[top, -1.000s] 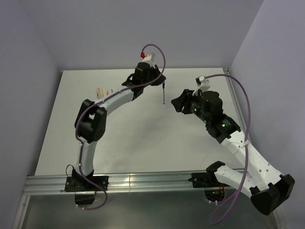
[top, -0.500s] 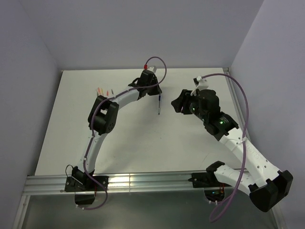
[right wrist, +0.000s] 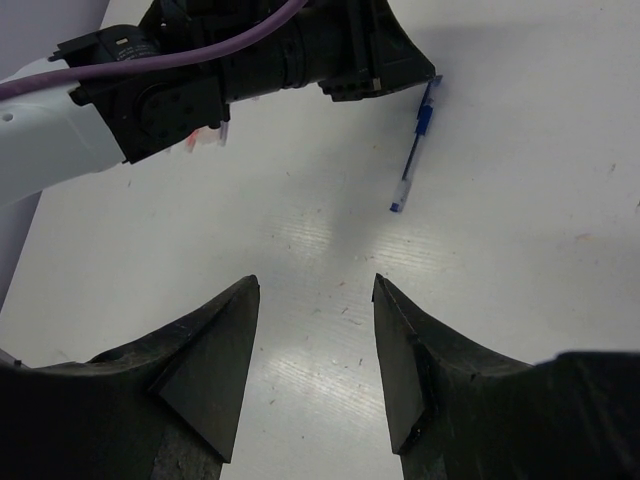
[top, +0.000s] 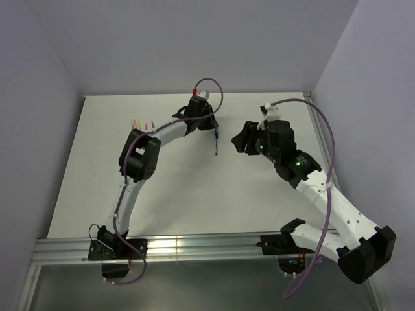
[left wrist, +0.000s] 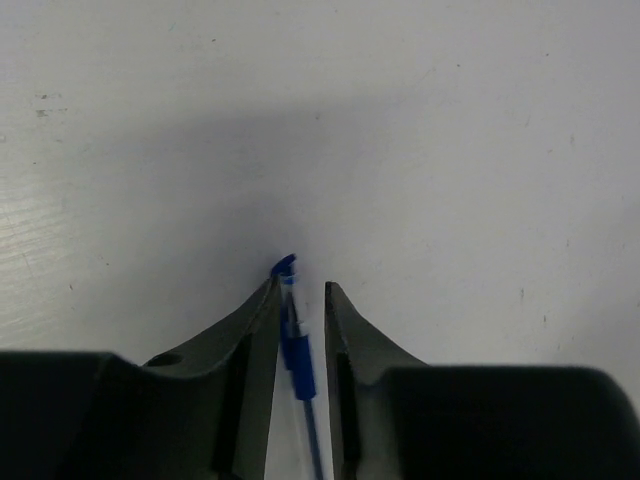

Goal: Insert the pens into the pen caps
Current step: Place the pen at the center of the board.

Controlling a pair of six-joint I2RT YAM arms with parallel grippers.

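Blue-and-clear plastic pen, a very thin stick, lies with one end in the gap of the left gripper; its long axis runs across the jaws' own length, with a blue end poking just past the fingertips and the rest running out from them toward the front of the table. In the wrist view it hugs the left-hand finger, and a strip of white surface shows between it and the other finger; so the left jaws stand narrowly parted around the pen and are not pinching it. From the right wrist the pen shows a dark far end at the tips of the left jaws, a short blue band below that, a clear barrel and a blue near end; that near end points toward the right gripper, well ahead of its jaws and a little to their right. It appears to lie flat on the surface. The right jaws are spread wide and hold nothing. A cluster of orange and pink sticks lies well away on the far side of the left jaws from the right ones.
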